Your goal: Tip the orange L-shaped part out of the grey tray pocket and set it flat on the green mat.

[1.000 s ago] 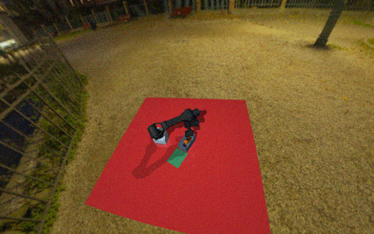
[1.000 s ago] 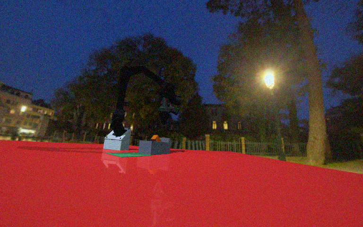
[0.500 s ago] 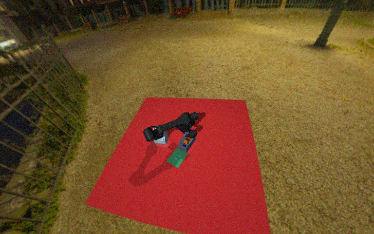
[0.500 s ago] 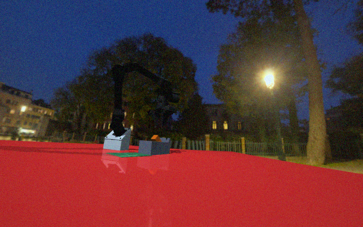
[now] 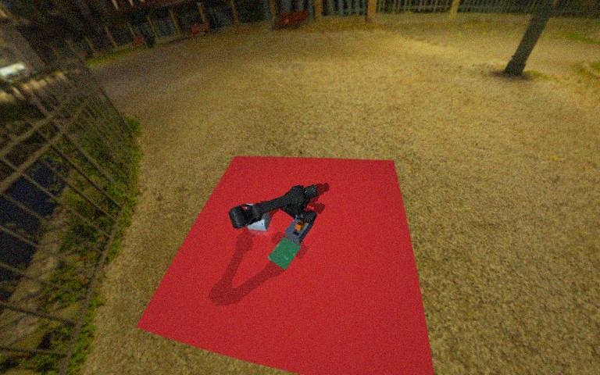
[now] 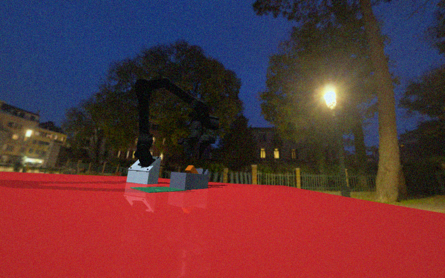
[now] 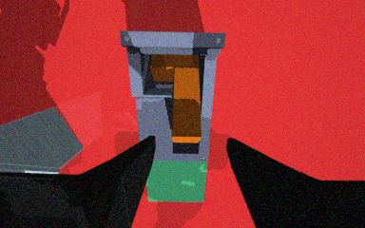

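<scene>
The orange L-shaped part (image 5: pixel 300 226) (image 6: pixel 190 169) (image 7: pixel 186 85) sits tilted in the grey tray (image 5: pixel 292 236) (image 6: pixel 193 181) (image 7: pixel 159 39). Its L-shaped end is low in the pocket at the side away from the mat. Its other end is tipped up and shows above the tray wall in the exterior view. My gripper (image 7: pixel 191 142) is open and empty above the tray. In the wrist view its fingers stand to either side of the raised end, with a gap on both sides. The green mat (image 5: pixel 284 253) (image 6: pixel 154 189) (image 7: pixel 166 185) lies flat beside the tray, with nothing on it.
The pale arm base (image 5: pixel 258 224) (image 6: pixel 141 175) (image 7: pixel 35 138) stands on the red surface (image 5: pixel 354 265) (image 6: pixel 229 229) (image 7: pixel 285 71), to one side of the tray. The tray walls surround the pocket. The arm's shadow falls across the red surface.
</scene>
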Tool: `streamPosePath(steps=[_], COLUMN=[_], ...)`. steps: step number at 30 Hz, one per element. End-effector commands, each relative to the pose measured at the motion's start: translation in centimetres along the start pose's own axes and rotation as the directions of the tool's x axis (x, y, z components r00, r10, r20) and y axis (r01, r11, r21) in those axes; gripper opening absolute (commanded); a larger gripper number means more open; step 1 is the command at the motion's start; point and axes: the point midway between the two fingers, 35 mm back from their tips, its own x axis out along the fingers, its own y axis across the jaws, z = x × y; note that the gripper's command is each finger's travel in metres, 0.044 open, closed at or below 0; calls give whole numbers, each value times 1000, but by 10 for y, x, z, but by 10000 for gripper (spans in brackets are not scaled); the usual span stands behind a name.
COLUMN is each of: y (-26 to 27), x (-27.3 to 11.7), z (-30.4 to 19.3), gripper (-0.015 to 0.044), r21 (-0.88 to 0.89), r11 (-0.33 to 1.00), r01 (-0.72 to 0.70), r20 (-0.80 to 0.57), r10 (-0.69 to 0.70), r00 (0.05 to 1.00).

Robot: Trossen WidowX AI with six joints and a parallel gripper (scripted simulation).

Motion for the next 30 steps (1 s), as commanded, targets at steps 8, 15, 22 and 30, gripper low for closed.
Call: streamPosePath(steps=[8, 15, 22, 30], y=[1, 1, 1, 1], x=[19, 31, 42, 55], z=[-2, -1, -1, -2], gripper=[280, 280, 280, 280], r21=[-9, -9, -9, -9], r11=[1000, 1000, 1000, 1000], r01=[-2, -2, -2, -1], r20=[-7, -7, -7, -8], r10=[2, 2, 2, 1], r00=[1000, 1000, 1000, 1000])
